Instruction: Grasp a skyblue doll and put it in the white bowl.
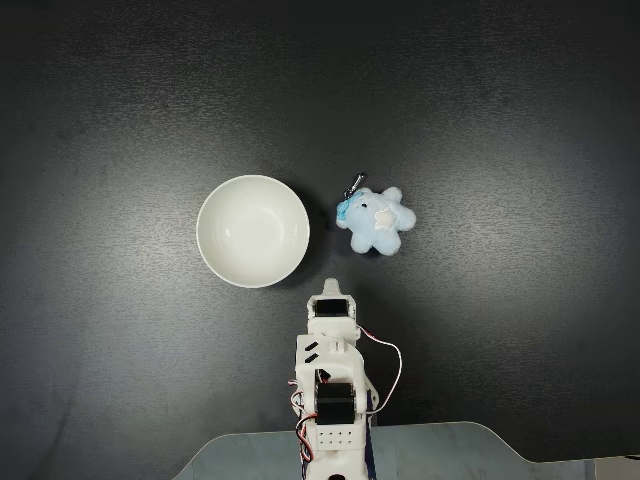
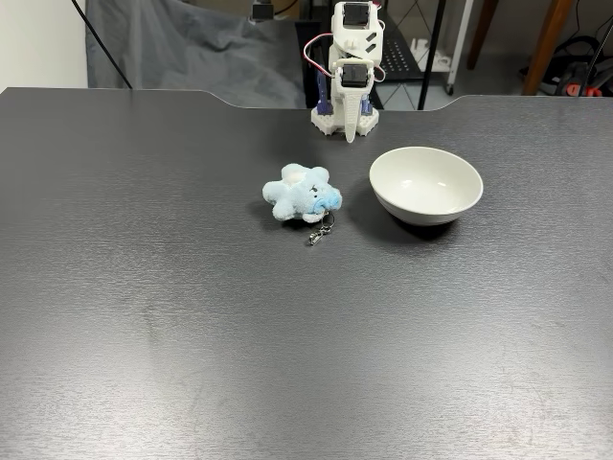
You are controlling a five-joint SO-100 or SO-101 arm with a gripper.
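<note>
The skyblue doll (image 1: 378, 222) lies on the dark table, right of the white bowl (image 1: 252, 231) in a fixed view from above; its metal keyring (image 1: 352, 186) points away from the arm. From the front fixed view, the doll (image 2: 302, 194) sits left of the bowl (image 2: 426, 184), which is empty. My gripper (image 1: 331, 288) is folded back over the arm's base, shut and holding nothing, a short way from both. It points down at the table's far edge (image 2: 351, 134).
The arm's base (image 1: 335, 430) stands at the table's edge on a pale plate (image 1: 450, 450). Behind the table hang a grey cloth (image 2: 192, 48) and furniture legs (image 2: 546, 38). Wide bare tabletop (image 2: 287, 335) surrounds the doll and bowl.
</note>
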